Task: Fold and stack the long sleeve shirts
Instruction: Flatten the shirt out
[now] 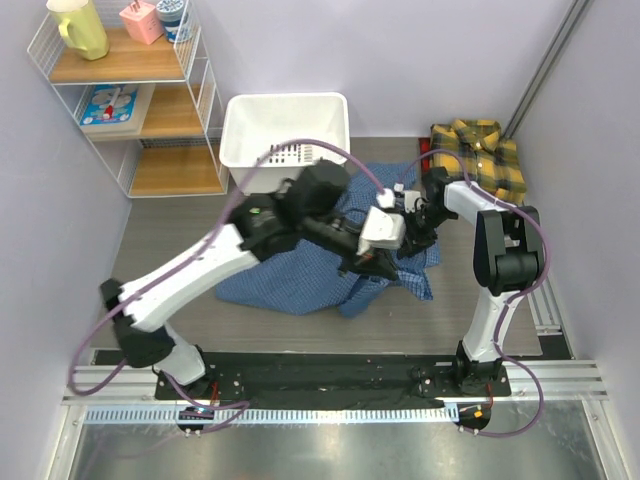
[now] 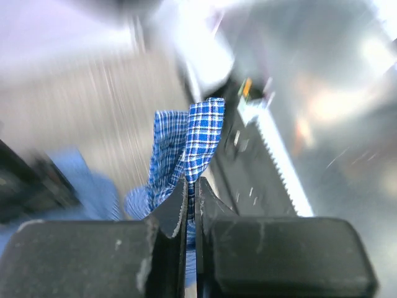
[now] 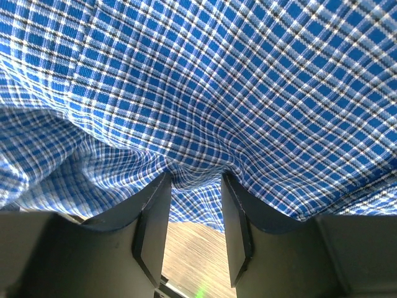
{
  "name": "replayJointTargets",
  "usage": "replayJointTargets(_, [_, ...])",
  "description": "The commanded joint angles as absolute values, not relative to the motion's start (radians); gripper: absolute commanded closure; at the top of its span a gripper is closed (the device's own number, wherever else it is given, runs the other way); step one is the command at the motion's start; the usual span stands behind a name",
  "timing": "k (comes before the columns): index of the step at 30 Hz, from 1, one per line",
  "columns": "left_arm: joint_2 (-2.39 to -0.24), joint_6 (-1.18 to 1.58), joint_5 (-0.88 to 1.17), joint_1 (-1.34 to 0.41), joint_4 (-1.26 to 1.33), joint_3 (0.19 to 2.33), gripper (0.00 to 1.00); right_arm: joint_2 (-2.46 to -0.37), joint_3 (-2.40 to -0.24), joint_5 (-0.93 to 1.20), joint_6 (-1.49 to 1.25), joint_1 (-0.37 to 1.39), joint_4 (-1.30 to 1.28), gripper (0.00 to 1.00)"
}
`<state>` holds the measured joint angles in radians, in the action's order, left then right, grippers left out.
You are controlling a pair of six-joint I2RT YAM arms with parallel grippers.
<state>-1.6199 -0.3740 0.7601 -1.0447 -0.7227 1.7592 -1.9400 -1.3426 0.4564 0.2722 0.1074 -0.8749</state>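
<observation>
The blue fine-check shirt lies crumpled in the middle of the table. My left gripper reaches across over its right part and is shut on a lifted fold of it; in the left wrist view the gripper pinches the checked cloth between closed jaws. My right gripper is at the shirt's right edge. In the right wrist view this gripper is open, its fingertips pushed up into the blue cloth, with a fold sagging between them. The yellow-and-dark plaid shirt lies at the back right.
A white plastic basket stands at the back, just behind the blue shirt. A wire-and-wood shelf with small items stands at the back left. A black base plate and metal rail run along the near edge.
</observation>
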Motion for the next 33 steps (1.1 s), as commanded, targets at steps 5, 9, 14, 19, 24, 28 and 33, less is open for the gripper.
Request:
replayJointTargets(5, [-1.487, -0.189, 0.968, -1.031, -0.625, 1.870, 1.00, -1.872, -1.365, 0.456, 0.311, 0.103, -0.910, 0.57])
replayJointTargets(9, [-1.415, -0.054, 0.950, -1.031, -0.368, 1.830, 1.00, -1.829, -1.338, 0.431, 0.347, 0.103, -0.948, 0.57])
replayJointTargets(14, [-1.410, 0.057, 0.815, -1.035, -0.255, 1.737, 1.00, -1.750, -1.327, 0.439, 0.403, 0.103, -1.017, 0.55])
replayJointTargets(19, [-1.362, 0.144, 0.458, -1.019, -0.112, 1.521, 1.00, -1.632, -1.358, 0.566, 0.437, 0.026, -1.081, 0.42])
replayJointTargets(24, [-1.385, 0.158, 0.141, -0.957, -0.069, 1.434, 1.00, -1.473, -1.293, 0.667, 0.425, -0.031, -1.092, 0.29])
replayJointTargets(28, [-1.427, 0.296, 0.153, -0.810, -0.008, 1.404, 1.00, -1.373, -1.220, 0.848, 0.339, -0.031, -1.045, 0.12])
replayJointTargets(33, [-1.491, 0.342, 0.117, -0.720, -0.005, 1.476, 1.00, -1.218, -1.041, 0.884, 0.109, 0.000, -0.772, 0.00])
